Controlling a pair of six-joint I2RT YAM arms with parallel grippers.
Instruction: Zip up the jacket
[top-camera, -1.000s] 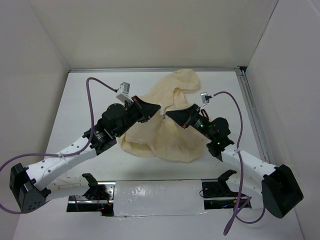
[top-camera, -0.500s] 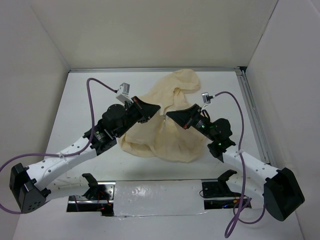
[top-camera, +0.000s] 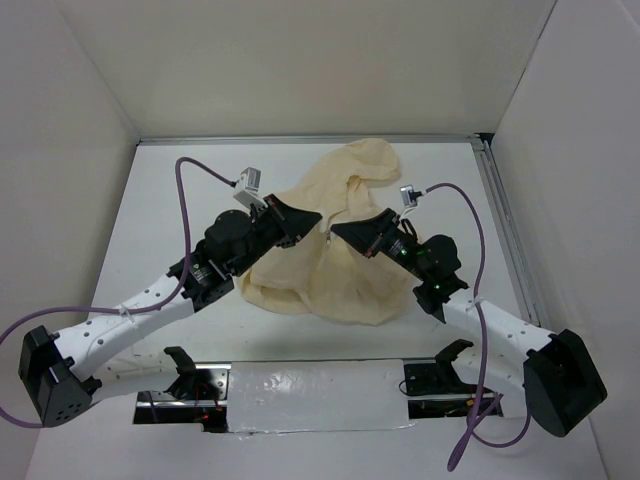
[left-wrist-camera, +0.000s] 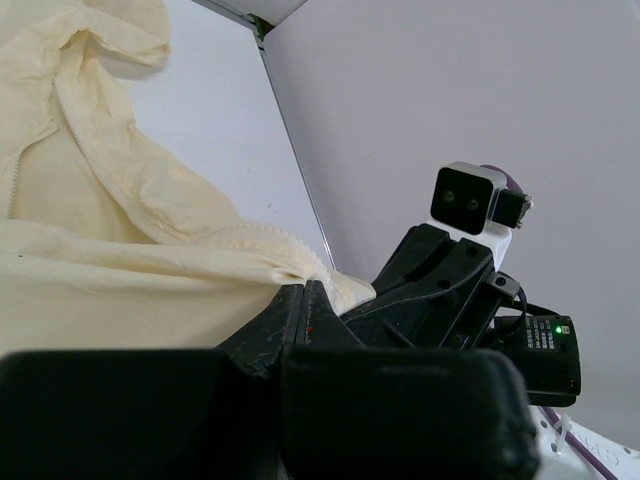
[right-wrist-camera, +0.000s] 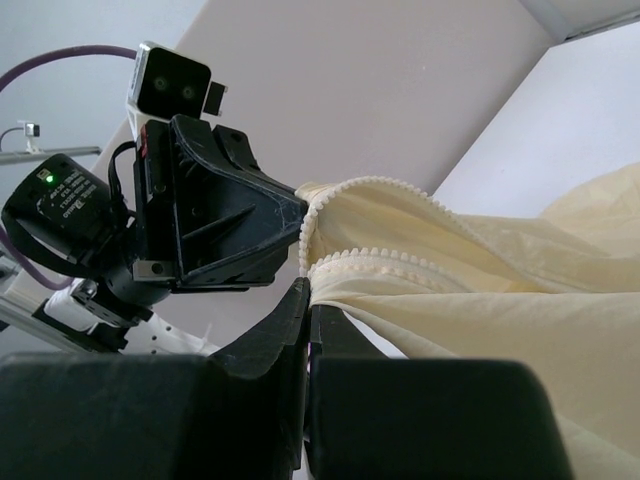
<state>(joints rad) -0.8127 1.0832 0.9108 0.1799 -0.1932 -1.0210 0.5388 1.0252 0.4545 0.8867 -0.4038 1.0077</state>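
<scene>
The pale cream-yellow jacket (top-camera: 330, 270) lies bunched at the middle of the white table, hood toward the back. My left gripper (top-camera: 318, 214) is shut on the jacket's front edge by the zipper teeth (left-wrist-camera: 270, 236). My right gripper (top-camera: 334, 229) is shut on the facing zipper edge (right-wrist-camera: 385, 258), tip to tip with the left one. Both hold the fabric lifted off the table. In the left wrist view the jacket (left-wrist-camera: 110, 230) fills the left half and the left gripper (left-wrist-camera: 303, 290) pinches a fold. The right gripper (right-wrist-camera: 307, 283) pinches fabric below the teeth. No zipper pull shows in the wrist views.
White walls close in the table on the left, back and right. A metal rail (top-camera: 505, 220) runs along the right edge. Purple cables (top-camera: 190, 180) loop from both wrists. The arm bases and a shiny plate (top-camera: 310, 395) sit at the near edge.
Both grippers stay shut on the jacket and close together. The right arm has barely moved and the held fabric has stayed in place; the rest is unchanged.
</scene>
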